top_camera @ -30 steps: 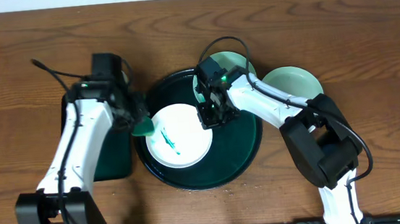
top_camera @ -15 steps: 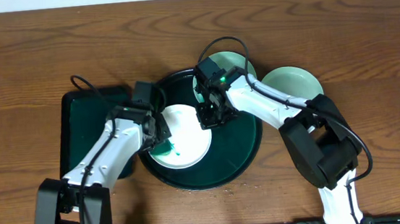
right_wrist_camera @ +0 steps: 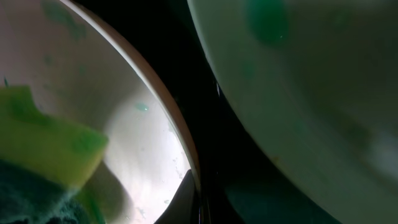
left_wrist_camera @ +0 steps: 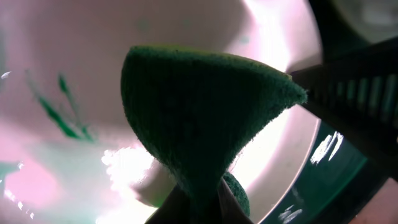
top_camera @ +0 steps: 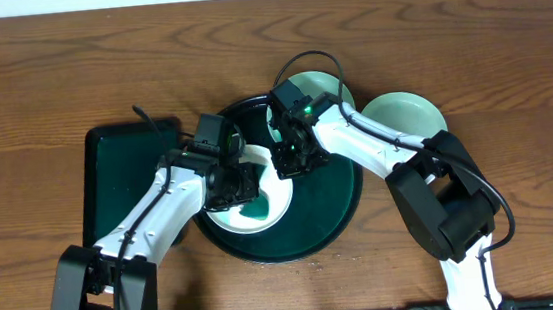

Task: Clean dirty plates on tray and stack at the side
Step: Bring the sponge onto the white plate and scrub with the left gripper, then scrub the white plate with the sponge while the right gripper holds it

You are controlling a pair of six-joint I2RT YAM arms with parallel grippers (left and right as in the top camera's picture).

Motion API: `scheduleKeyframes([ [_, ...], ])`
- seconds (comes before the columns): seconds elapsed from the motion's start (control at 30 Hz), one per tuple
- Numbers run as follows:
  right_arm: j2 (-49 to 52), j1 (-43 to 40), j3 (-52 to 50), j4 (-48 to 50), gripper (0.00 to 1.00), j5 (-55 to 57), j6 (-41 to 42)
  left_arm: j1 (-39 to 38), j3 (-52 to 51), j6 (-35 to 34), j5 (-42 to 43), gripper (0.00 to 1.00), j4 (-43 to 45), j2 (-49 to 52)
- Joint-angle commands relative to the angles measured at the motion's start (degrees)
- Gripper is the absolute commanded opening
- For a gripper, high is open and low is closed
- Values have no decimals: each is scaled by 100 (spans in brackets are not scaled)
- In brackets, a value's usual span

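A white plate (top_camera: 276,197) with green smears (left_wrist_camera: 62,115) lies on the left of the round black tray (top_camera: 333,198). My left gripper (top_camera: 237,185) is shut on a green sponge (left_wrist_camera: 199,118) and presses it on the white plate. My right gripper (top_camera: 292,162) is shut on the white plate's right rim (right_wrist_camera: 163,118); one finger (right_wrist_camera: 186,199) lies inside the rim. A mint plate (top_camera: 320,83) with a green smear (right_wrist_camera: 267,18) sits at the tray's back right. A second mint plate (top_camera: 405,114) lies on the table right of the tray.
A dark green rectangular tray (top_camera: 108,185) lies left of the black tray, under my left arm. The two grippers are close together over the white plate. The table is brown wood (top_camera: 467,38).
My left arm has swung right from the green tray's edge and brought the sponge onto the white plate. My right gripper has stayed on the plate's rim.
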Motion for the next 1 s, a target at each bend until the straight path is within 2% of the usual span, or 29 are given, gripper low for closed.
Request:
scheduleKeyframes([
  [0.0, 103, 68, 68, 13, 1, 122, 48, 15, -74, 166, -645, 7, 168, 4],
  [0.13, 103, 74, 68, 4, 1, 125, 22, 15, -76, -619, -2586, 8, 131, 4],
  [0.2, 103, 76, 68, -7, 1, 122, 24, 15, -76, -881, -3193, 7, 114, 4],
  [0.27, 103, 81, 68, -2, 1, 125, 24, 15, -76, -1005, -3528, 7, 116, 4],
  [0.33, 103, 87, 68, 9, 1, 125, 22, 13, -76, -1003, -3519, 8, 114, 7],
  [0.43, 103, 85, 68, 9, 1, 125, 20, -7, -76, -994, -3110, 7, -33, 7],
  [0.67, 103, 85, 68, 15, 1, 122, 2, -7, -114, -208, -918, 7, -457, 334],
  [0.9, 103, 87, 68, 13, 1, 122, 2, -7, -103, 595, 780, 7, 81, 933],
  [0.97, 103, 85, 68, 11, 1, 122, 0, -4, -63, 831, 979, 7, 144, 931],
])
